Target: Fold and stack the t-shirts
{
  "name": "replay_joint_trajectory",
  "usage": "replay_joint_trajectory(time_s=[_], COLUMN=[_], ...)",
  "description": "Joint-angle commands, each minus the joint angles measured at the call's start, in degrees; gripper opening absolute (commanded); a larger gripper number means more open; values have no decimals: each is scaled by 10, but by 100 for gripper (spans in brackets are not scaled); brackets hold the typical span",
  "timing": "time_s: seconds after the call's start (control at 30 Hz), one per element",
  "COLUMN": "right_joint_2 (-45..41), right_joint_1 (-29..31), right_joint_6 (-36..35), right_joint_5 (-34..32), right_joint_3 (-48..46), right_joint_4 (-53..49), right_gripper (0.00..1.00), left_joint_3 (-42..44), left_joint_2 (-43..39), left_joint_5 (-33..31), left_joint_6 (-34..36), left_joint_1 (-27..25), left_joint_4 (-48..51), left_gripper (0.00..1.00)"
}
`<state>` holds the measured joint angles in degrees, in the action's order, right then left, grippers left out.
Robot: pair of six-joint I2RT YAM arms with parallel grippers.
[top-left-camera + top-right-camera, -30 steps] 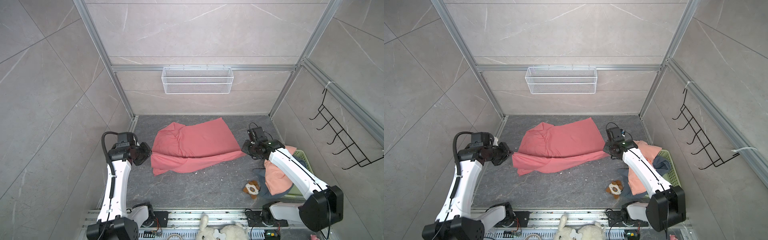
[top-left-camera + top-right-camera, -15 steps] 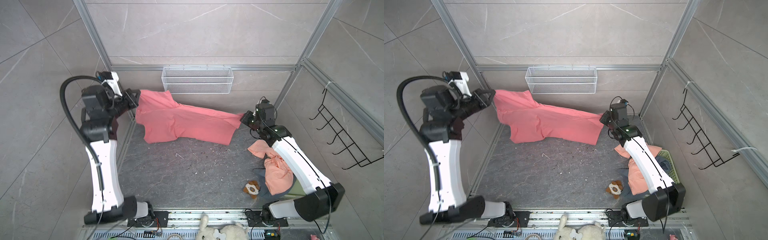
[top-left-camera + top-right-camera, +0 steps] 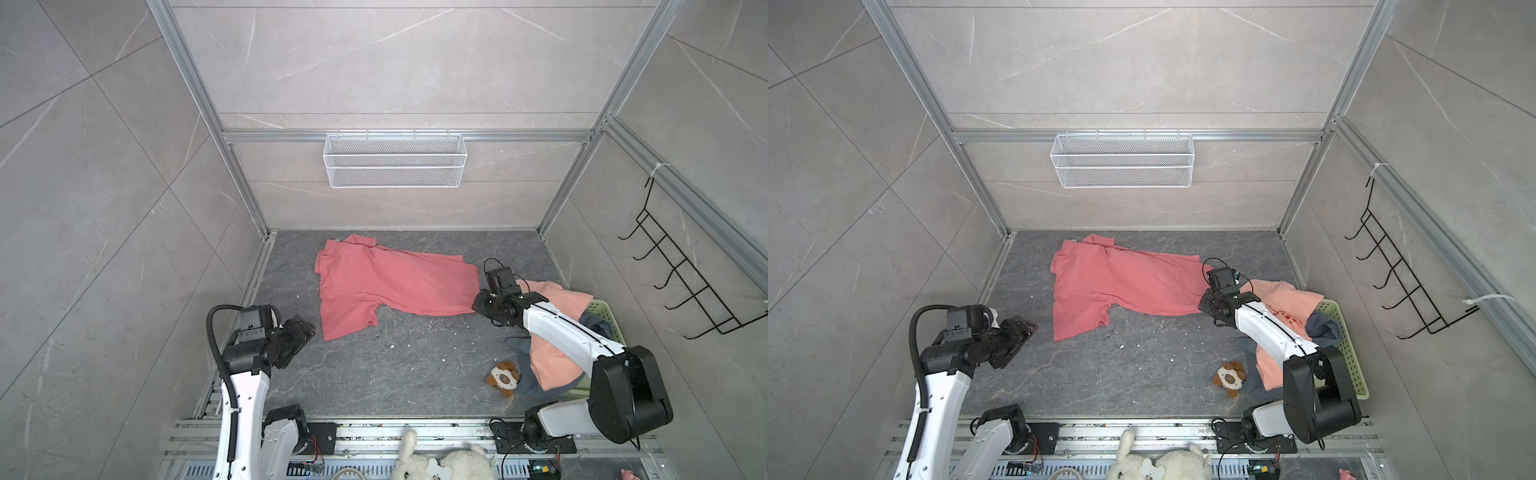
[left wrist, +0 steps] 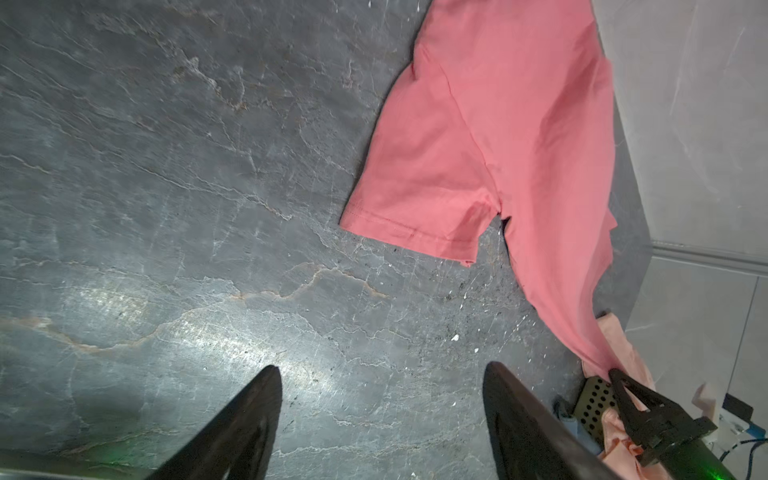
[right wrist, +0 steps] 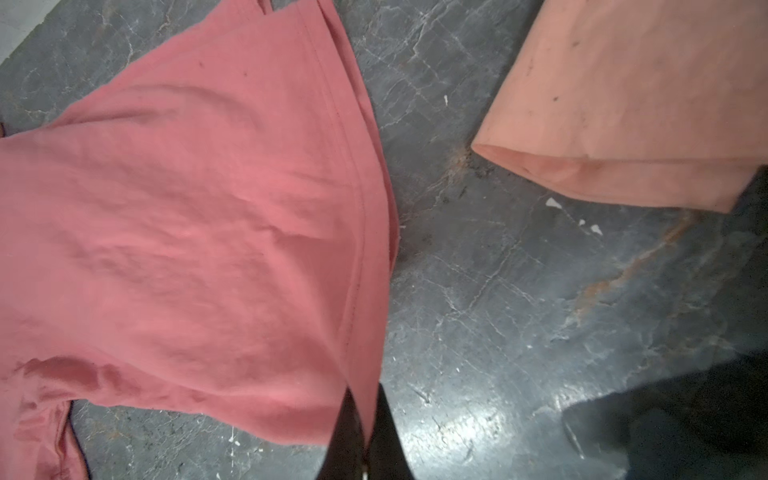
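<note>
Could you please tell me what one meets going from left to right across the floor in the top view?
left gripper, jaws apart → coral-red t-shirt → right gripper, jaws shut on that shirt's corner → pale green basket

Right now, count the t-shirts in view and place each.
3: coral-red t-shirt spread mid-floor; peach t-shirt draped over the basket; blue-grey t-shirt beneath it. Others may hide underneath.
</note>
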<state>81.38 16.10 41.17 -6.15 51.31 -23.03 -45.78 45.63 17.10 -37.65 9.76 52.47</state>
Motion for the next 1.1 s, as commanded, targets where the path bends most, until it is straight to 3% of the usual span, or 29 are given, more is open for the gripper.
replay_joint_trajectory(time_s=[0.0, 0.23, 0.47, 0.73, 0.9, 1.07], right_joint_2=[16, 42, 45, 34, 26, 16], right_joint_1=[0, 0, 0, 0, 0, 0], right_joint_6=[-6, 1, -2, 12, 21, 30], right_joint_5=[-3, 1, -10, -36, -58, -75], right_joint_3=[11, 23, 28, 26, 24, 22], right_joint_4=[-9, -6, -12, -16, -25, -31], right_gripper=[0, 0, 0, 0, 0, 0], left_joint_3=[2, 24, -20, -59, -94, -115], left_joint_2=[55, 181, 344, 462, 508, 555], left_joint_5=[8, 43, 42, 22, -24, -35], left_joint_6=[-49, -121, -90, -64, -46, -33], left_joint_1=[2, 1, -24, -61, -88, -112], left_joint_4=[-16, -136, -201, -207, -148, -114], left_gripper=[75, 70, 68, 67, 66, 49])
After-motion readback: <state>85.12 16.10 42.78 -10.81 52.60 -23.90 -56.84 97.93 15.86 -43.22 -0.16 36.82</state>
